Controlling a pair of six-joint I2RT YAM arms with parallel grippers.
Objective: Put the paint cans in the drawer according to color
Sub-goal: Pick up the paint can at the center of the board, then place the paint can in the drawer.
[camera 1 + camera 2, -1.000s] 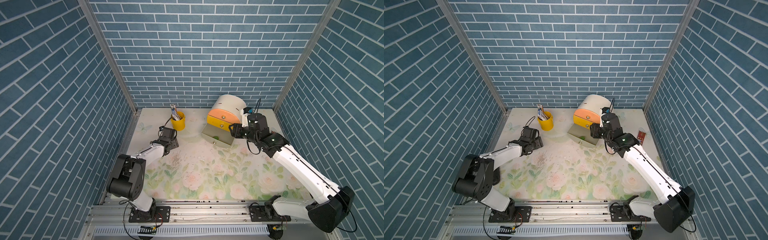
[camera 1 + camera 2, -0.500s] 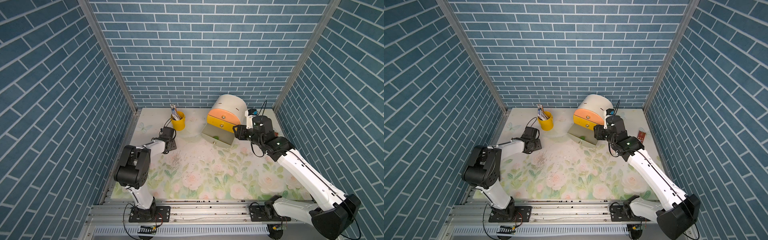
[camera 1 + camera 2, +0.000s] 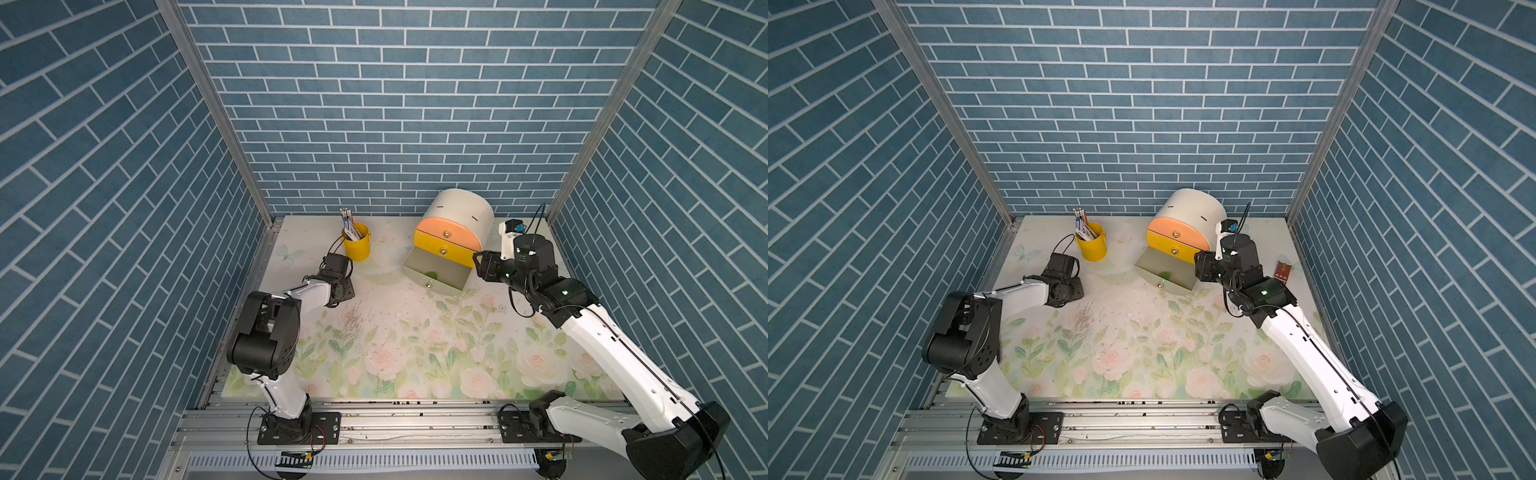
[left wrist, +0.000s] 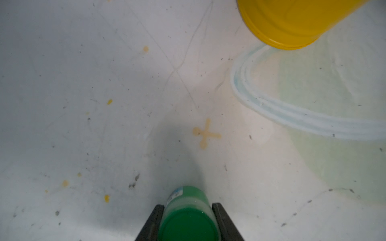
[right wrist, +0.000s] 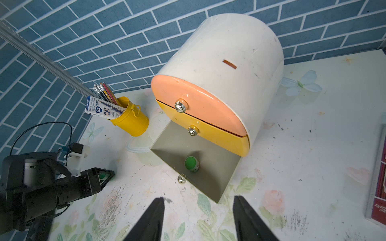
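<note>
The drawer chest (image 3: pixel 461 212) (image 3: pixel 1192 208) (image 5: pixel 219 52) stands at the back, white and round-topped, with its peach and yellow fronts closed. Its grey bottom drawer (image 3: pixel 436 270) (image 5: pixel 208 173) is pulled out, and one green paint can (image 3: pixel 433 274) (image 3: pixel 1165 274) (image 5: pixel 191 163) stands inside. My left gripper (image 3: pixel 344 293) (image 3: pixel 1074 291) (image 4: pixel 188 205) is low over the mat near the yellow cup, shut on a second green paint can (image 4: pixel 188 212) (image 5: pixel 102 176). My right gripper (image 3: pixel 478 266) (image 3: pixel 1198 266) (image 5: pixel 198 198) hangs open and empty by the pulled-out drawer's right corner.
A yellow pencil cup (image 3: pixel 356 247) (image 3: pixel 1091 246) (image 4: pixel 292 23) (image 5: pixel 131 121) stands just behind the left gripper. A red booklet (image 3: pixel 1283 272) (image 5: pixel 380 177) lies by the right wall. The floral mat (image 3: pixel 415 353) covers the table.
The left jaws have closed onto the green paint can on the mat. The right gripper has drawn slightly to the right, away from the drawer.
</note>
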